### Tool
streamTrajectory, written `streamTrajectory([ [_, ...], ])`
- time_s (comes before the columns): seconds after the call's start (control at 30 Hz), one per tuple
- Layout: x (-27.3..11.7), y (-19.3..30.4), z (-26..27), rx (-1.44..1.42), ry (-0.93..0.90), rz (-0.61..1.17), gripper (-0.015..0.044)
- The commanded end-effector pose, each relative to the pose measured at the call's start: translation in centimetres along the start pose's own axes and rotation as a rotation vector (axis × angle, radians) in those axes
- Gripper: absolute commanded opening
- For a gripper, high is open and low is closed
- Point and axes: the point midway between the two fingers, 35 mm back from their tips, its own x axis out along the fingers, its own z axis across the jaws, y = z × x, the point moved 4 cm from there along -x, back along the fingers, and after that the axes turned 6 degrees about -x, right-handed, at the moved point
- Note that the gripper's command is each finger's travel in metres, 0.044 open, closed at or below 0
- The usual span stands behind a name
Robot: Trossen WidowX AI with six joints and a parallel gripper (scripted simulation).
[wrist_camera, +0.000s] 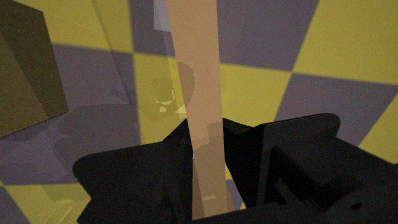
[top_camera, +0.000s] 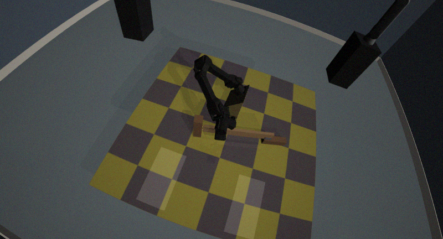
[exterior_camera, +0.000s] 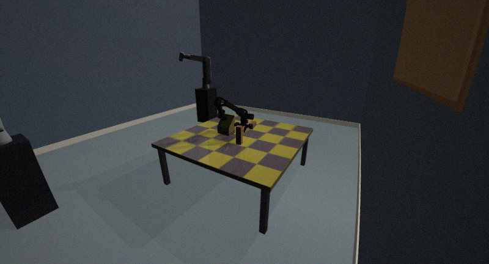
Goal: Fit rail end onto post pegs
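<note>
The long pale wooden rail (top_camera: 251,133) (wrist_camera: 200,70) runs from close beside the post to the footboard block (top_camera: 278,140). Its far end is at the bracket; how deeply it sits there is too small to tell. The short brown post (top_camera: 197,126) (exterior_camera: 239,135) stands upright at the rail's near end. A narrow gap seems to show between them; the pegs are too small to make out clearly. My gripper (top_camera: 220,134) (wrist_camera: 207,137) is shut on the rail, a little way from the post, with one finger on each side. It hides part of the rail in the top view.
A dark olive block (top_camera: 236,103) (exterior_camera: 225,124) (wrist_camera: 22,75) stands behind the rail, beside the arm. The checkered table (top_camera: 198,206) (exterior_camera: 239,161) carries everything. Black pedestals (top_camera: 353,61) (exterior_camera: 205,105) stand off the table.
</note>
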Motion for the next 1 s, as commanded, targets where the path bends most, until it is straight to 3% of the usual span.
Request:
streamTrajectory([
  [0.0,-0.22,0.39,-0.07,0.002,0.007,0.001,0.0000],
  [0.73,-0.19,1.07,0.02,0.002,0.007,0.001,0.0000],
  [0.97,0.04,0.70,0.07,0.000,0.001,-0.001,0.0184],
])
